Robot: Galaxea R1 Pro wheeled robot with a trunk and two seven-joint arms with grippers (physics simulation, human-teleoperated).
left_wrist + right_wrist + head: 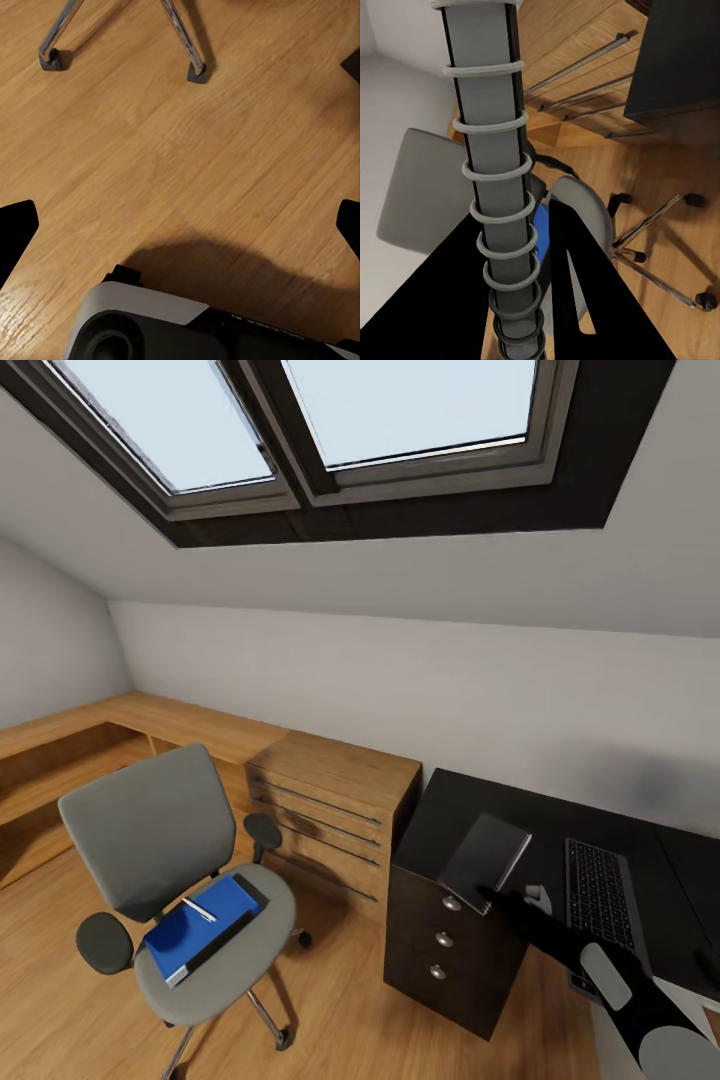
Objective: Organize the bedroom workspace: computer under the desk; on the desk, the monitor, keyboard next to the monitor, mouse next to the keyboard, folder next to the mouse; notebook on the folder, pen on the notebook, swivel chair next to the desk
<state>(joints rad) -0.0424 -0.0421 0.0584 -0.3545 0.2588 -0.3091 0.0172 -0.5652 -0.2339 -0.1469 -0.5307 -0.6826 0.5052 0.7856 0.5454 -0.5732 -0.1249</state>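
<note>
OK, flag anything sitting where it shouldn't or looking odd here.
The bright blue flat folder lies on the grey upholstered swivel chair seat, a silver pen on top. The right gripper holds a grey spiral-bound notebook tilted above the glossy black desk.

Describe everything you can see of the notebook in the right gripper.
The notebook is a thin, dark grey, spiral-bound book with a plain cover. In the right wrist view its spine shows close up, a row of pale wire rings running along a grey edge. The right gripper pinches its lower corner and holds it tilted above the desk, over the corner with the drawer unit. Nothing else touches it.
</note>
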